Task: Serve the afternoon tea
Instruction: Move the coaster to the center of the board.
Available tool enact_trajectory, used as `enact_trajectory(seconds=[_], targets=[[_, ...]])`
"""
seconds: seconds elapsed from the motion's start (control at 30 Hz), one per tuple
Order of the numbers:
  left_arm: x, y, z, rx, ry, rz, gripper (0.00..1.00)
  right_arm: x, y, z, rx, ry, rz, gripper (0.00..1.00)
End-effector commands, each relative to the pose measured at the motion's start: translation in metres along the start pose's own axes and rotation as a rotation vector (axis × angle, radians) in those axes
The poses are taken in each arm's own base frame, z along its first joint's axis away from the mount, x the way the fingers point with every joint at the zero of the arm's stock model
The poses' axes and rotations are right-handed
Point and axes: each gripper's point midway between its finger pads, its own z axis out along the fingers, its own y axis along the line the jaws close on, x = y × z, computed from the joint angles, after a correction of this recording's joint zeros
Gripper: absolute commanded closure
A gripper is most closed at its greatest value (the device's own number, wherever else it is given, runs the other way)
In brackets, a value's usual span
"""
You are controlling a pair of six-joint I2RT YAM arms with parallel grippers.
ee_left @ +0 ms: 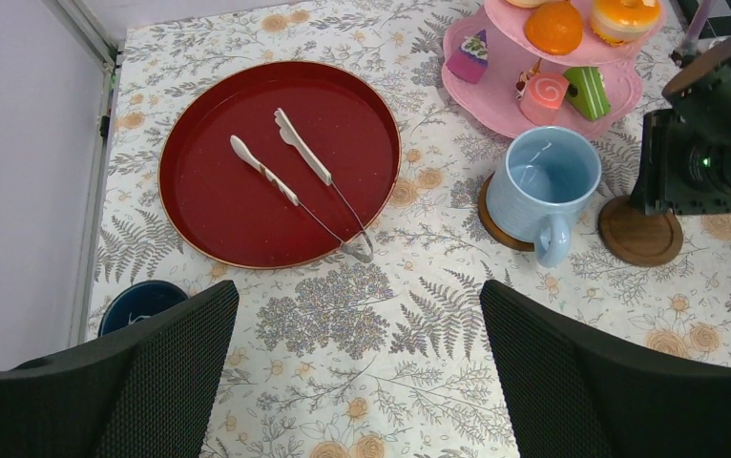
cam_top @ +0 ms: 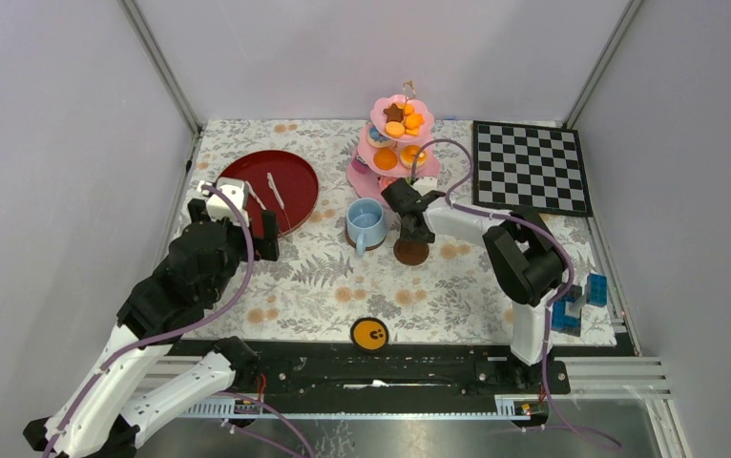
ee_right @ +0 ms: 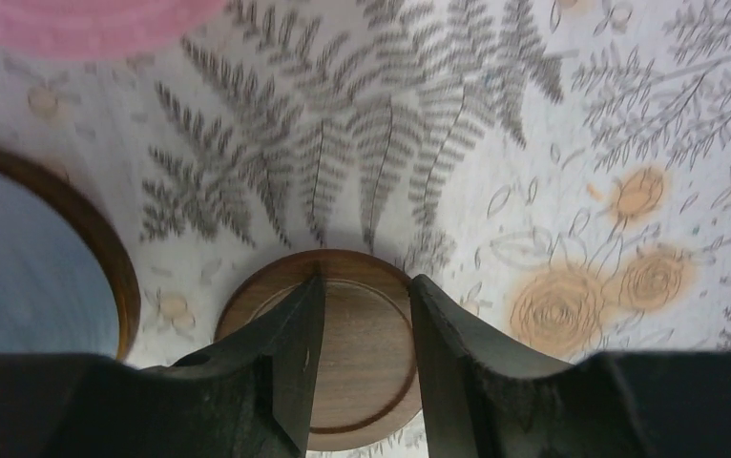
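Observation:
The pink three-tier cake stand (cam_top: 360,173) stands at the back centre with orange pastries and a brown star biscuit (cam_top: 394,112). In front of it a light-blue cup (cam_top: 365,224) sits on a brown saucer (ee_left: 495,227). To its right lies an empty brown saucer (cam_top: 411,254). My right gripper (ee_right: 366,286) hovers just over this saucer (ee_right: 362,334), fingers apart, nothing between them. My left gripper (ee_left: 357,372) is open and empty over the cloth, in front of the red tray. A dark-blue cup (ee_left: 137,303) peeks out beside its left finger. The white cup is out of view.
A red round tray (cam_top: 295,172) with white tongs (ee_left: 295,172) lies at the back left. A chessboard (cam_top: 531,167) lies at the back right. Blue building blocks (cam_top: 576,301) lie by the right arm's base. A yellow disc (cam_top: 369,332) sits at the near edge.

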Motion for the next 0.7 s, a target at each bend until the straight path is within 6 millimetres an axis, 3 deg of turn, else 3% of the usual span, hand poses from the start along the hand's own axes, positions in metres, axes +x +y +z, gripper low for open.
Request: enact_trajectory(seconds=[0.0,0.23,0.4,0.53,0.67], targets=[[-0.005,0.003,0.003,-0.024,-0.024,-0.013,0.01,-0.012,-0.016,0.02,0.078,0.012,0.0,0.54],[-0.002,-0.003,0.008,-0.013,-0.003,-0.023,0.01,-0.032,-0.008,0.036,0.082,-0.004,0.006,0.53],[0.0,-0.007,0.011,-0.005,0.011,-0.04,0.01,-0.041,-0.006,0.035,0.071,-0.029,0.016,0.53],[0.003,-0.012,0.015,0.004,0.031,-0.06,0.01,-0.04,-0.009,0.022,0.022,-0.051,0.009,0.46],[0.007,-0.02,0.025,0.004,0.06,-0.08,0.01,-0.055,-0.01,-0.012,-0.076,-0.11,-0.027,0.35]])
